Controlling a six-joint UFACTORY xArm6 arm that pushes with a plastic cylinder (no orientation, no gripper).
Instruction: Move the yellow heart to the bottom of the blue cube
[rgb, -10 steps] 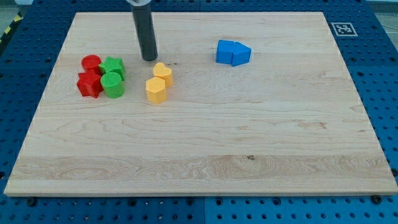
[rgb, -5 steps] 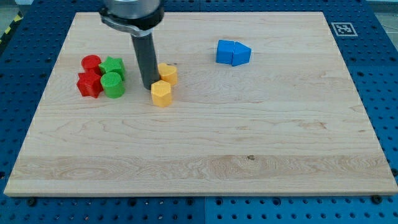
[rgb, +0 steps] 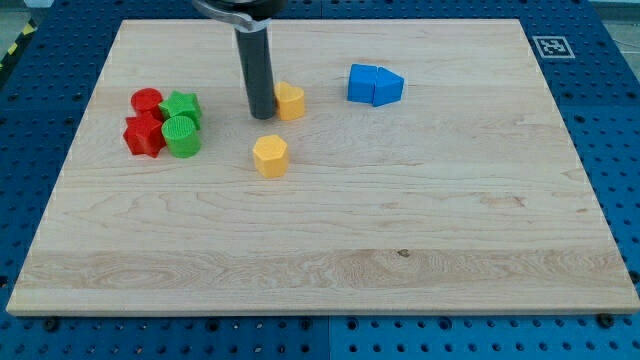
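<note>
My tip (rgb: 262, 114) touches the left side of a yellow block (rgb: 290, 101), whose shape I cannot make out for sure. A second yellow block (rgb: 270, 155), roughly hexagonal, lies apart below it. Two blue blocks sit together at the upper middle: a blue cube (rgb: 362, 83) and a blue block (rgb: 388, 88) against its right side. The upper yellow block lies to the left of the blue cube, a little lower.
A cluster of two red blocks (rgb: 143, 135) (rgb: 147, 101) and two green blocks (rgb: 181, 136) (rgb: 183, 105) sits at the view's left of the wooden board (rgb: 330, 250). A marker tag (rgb: 551, 46) is at the top right corner.
My tip moved down between the yellow blocks, then up and right. The upper yellow block slid right toward the blue cube. The lower yellow block shifted right and down, and the two separated.
</note>
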